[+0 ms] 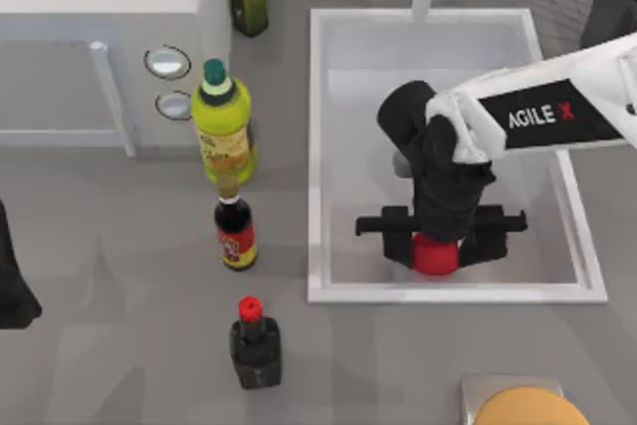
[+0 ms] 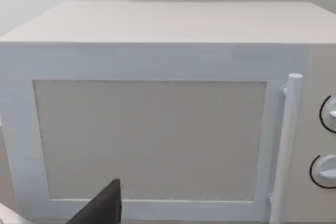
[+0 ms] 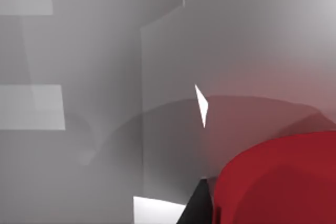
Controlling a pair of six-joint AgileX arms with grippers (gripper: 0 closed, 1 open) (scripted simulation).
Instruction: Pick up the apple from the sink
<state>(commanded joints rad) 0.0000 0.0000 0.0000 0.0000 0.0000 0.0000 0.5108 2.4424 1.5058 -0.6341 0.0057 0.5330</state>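
Overhead, the right gripper (image 1: 438, 236) sits low in the sink (image 1: 320, 146), fingers spread either side of the apple (image 1: 436, 256) near the front wall; closing squarely on its middle should hold it best

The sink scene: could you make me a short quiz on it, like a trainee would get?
1. True or false: the apple lies inside the sink.
2. Which arm's gripper is over the apple? A) left B) right
3. Fill in: the red-capped black bottle stands on the ____, outside the sink.

Key:
1. True; it sits near the sink's front wall.
2. B; the right gripper is down in the sink with its jaws either side of the apple, while the left arm is parked at the table's left edge, facing the microwave.
3. table.
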